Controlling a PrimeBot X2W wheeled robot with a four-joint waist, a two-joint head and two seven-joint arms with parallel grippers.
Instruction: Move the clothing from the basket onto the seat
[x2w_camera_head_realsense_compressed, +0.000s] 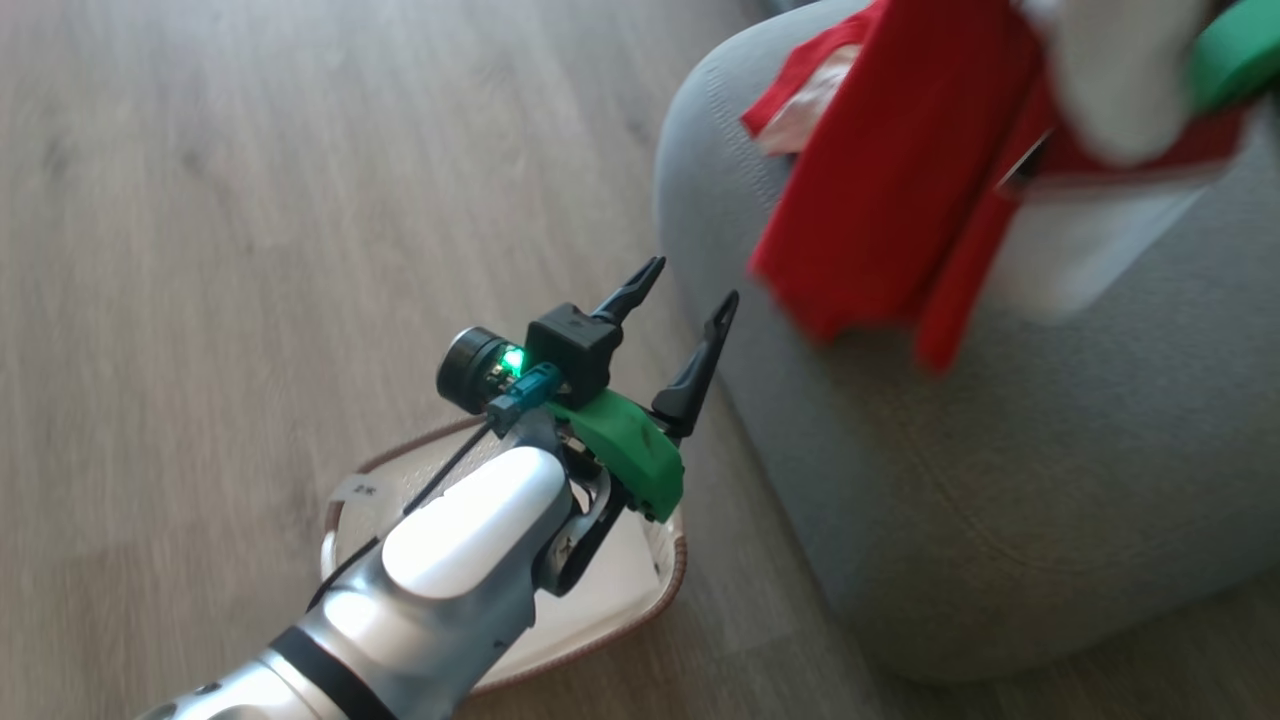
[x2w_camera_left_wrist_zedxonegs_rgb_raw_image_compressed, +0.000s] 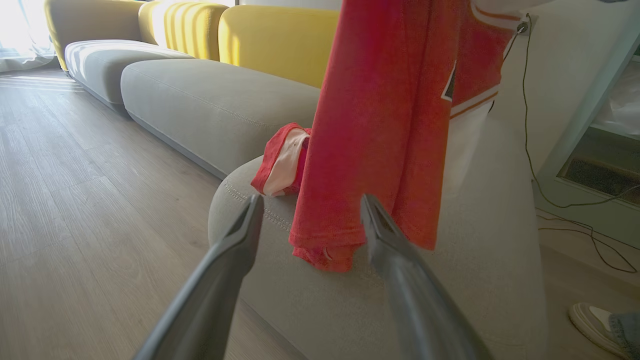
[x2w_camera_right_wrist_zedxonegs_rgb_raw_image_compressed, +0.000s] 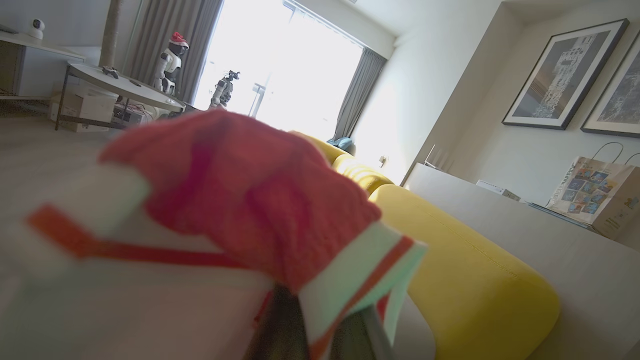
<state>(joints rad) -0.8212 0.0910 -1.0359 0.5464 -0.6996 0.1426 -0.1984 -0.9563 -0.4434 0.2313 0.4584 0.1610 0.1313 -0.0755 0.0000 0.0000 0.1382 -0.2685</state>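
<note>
**Clothing (x2w_camera_head_realsense_compressed: 880, 180) of bright red soft fabric with white trim hangs over the large grey upholstered seat (x2w_camera_head_realsense_compressed: 1000, 500)**

The right hand (x2w_camera_right_wrist_zedxonegs_rgb_raw_image_compressed: 317, 330) is clamped on the top of the clothing, with bunched fabric heaped over its fingers in the right wrist view. From that grip the garment hangs with its long axis straight down. Its lower hem is over the front of the seat, close to the rounded edge; whether it touches the cushion I cannot tell. A smaller red-and-white piece (x2w_camera_left_wrist_zedxonegs_rgb_raw_image_compressed: 282, 160) already lies on the seat just beside it.

The left hand (x2w_camera_head_realsense_compressed: 692, 282) is spread wide and holds nothing. It sits above the small oval cream-white perforated plastic basket (x2w_camera_head_realsense_compressed: 681, 560) on the wooden floor (x2w_camera_head_realsense_compressed: 200, 300), fingers aimed at the hanging hem. No red shows in the uncovered part of the basket.

The drop looks to be the right hand's job — down and slightly inward from the edge, so the cloth does not slide off.
</note>
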